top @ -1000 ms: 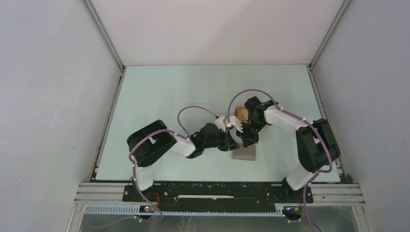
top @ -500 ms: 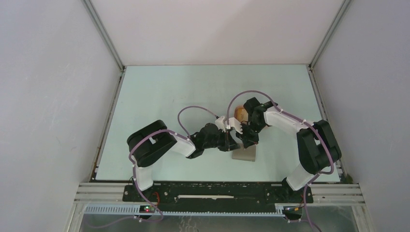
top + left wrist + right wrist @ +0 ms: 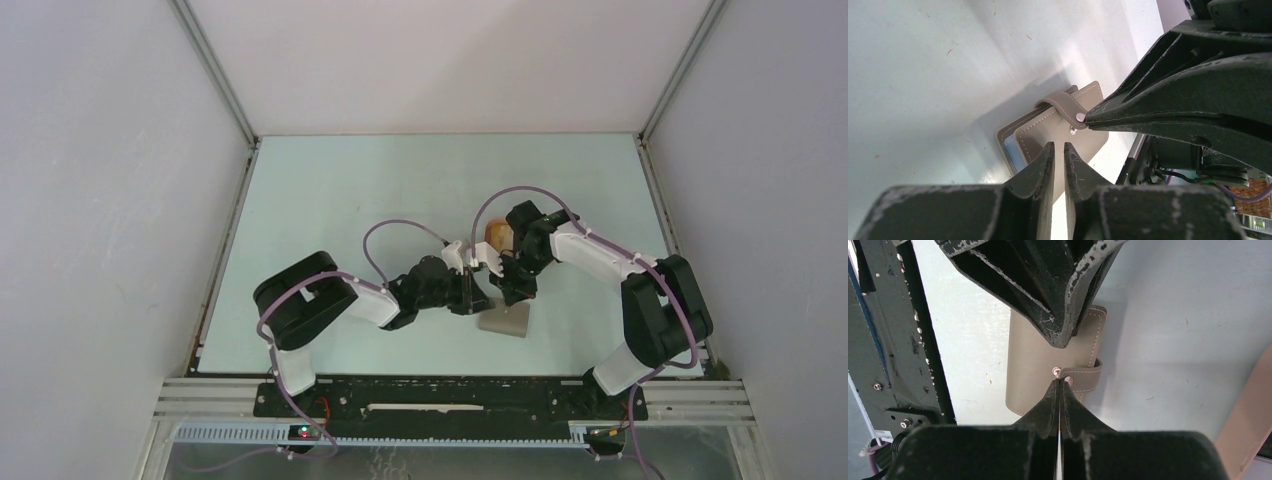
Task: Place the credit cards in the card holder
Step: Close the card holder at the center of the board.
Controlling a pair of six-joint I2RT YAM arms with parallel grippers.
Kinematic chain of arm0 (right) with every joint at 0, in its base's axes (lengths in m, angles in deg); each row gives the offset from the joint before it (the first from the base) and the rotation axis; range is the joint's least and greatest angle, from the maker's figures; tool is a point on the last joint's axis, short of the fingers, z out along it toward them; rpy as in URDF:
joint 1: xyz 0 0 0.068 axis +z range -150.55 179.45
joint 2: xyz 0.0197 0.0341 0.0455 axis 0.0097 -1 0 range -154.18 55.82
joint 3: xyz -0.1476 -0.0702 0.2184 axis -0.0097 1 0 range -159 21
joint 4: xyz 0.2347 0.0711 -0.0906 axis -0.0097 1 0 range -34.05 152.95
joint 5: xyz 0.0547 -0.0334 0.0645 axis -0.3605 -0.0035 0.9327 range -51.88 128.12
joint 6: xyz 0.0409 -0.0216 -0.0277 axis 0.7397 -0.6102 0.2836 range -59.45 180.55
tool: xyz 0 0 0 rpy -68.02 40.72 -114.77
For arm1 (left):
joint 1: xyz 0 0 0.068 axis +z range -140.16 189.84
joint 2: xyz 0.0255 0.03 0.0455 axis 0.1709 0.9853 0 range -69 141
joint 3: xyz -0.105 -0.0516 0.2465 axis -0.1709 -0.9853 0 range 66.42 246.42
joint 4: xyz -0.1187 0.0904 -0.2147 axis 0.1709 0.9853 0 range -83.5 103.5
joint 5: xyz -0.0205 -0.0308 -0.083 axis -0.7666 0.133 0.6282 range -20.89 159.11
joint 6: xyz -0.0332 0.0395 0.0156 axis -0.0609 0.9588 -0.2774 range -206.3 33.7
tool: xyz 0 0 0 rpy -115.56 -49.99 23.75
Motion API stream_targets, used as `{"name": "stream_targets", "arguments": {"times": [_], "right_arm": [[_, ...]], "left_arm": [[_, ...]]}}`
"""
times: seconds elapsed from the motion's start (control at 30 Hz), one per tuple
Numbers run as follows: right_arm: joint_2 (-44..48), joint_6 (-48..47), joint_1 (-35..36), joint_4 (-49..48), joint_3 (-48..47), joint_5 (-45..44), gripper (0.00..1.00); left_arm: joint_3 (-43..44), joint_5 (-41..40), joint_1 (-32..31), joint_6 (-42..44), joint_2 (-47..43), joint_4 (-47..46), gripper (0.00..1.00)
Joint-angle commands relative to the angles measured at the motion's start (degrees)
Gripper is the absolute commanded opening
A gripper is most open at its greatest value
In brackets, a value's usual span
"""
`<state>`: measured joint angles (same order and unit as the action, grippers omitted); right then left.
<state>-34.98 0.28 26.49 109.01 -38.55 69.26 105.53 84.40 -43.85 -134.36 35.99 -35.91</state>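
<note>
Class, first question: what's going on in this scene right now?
Both arms work over the grey card holder, lying folded shut on the table. The right gripper, jaws shut, presses its tip at the snap on the strap. The left gripper hovers beside it, jaws slightly parted, holding nothing. A light blue card edge shows inside.

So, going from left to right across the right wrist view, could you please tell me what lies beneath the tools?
dark metal frame → card holder → its snap strap, at the holder's right edge → peach tray, cut off by the right border
</note>
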Motion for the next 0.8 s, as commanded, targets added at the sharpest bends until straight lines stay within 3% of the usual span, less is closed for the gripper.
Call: {"name": "stream_targets", "arguments": {"times": [0.0,0.27,0.77], "right_arm": [[1.7,0.5,0.5,1.6,0.3,1.6,0.0],[1.0,1.1,1.9,1.5,1.2,1.3,0.0],[0.1,2.0,3.5,1.3,2.2,0.6,0.0]], "left_arm": [[-0.8,-0.2,-0.7,0.8,-3.1,-0.1,0.17],[-1.0,-0.6,-2.1,0.7,-4.5,0.6,0.17],[1.3,-1.2,-2.5,-0.4,0.8,2.5,0.1]]}}
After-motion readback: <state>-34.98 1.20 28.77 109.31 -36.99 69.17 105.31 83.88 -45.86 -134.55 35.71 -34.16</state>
